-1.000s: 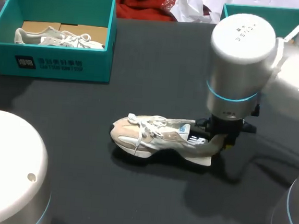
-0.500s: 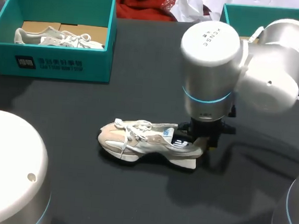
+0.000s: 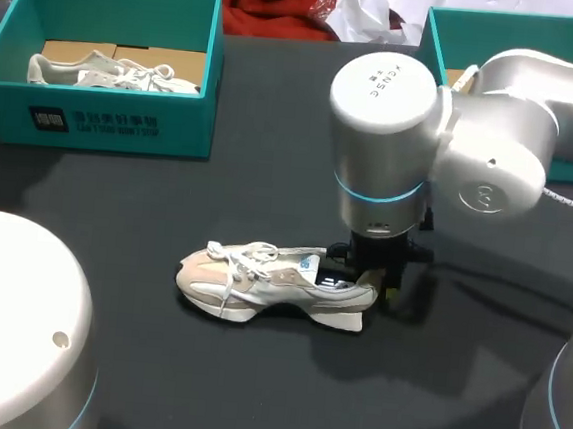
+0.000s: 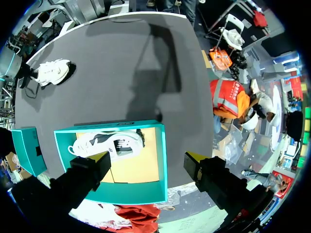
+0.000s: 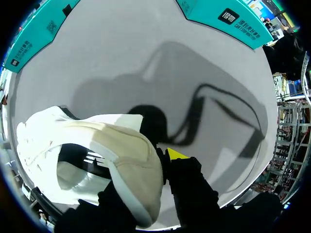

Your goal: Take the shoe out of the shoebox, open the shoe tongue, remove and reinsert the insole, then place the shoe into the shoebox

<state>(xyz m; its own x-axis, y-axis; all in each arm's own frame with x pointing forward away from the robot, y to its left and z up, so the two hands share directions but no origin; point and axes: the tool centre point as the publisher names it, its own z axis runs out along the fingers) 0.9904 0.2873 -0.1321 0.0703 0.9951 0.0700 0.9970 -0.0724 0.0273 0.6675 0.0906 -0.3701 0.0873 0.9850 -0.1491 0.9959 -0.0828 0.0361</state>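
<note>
While right hand (image 3: pixel 369 280) clamps its heel, shoe (image 3: pixel 260 283) sits sole-down, toe pointing left; left hand (image 4: pixel 146 160) released

— How many shoes are you counting?
— I'm counting 2. The loose shoe (image 3: pixel 270 283) is lying on the table (image 3: pixel 251 392) in the lower middle of the frame, and the boxed shoe (image 3: pixel 113 72) is sitting at the upper left.
— And shoeboxes?
— 2 teal ones are showing, the left shoebox (image 3: pixel 104 123) at the upper left and the right shoebox (image 3: pixel 453 26) at the upper right.
— Arms?
— 2 are showing, the left arm (image 3: pixel 11 321) at the lower left and the right arm (image 3: pixel 454 139) at the right. 2 grippers are going with them, the left gripper (image 4: pixel 148 160) and the right gripper (image 3: pixel 371 282).
— Tables?
— I'm seeing just 1, dark-topped.
</note>
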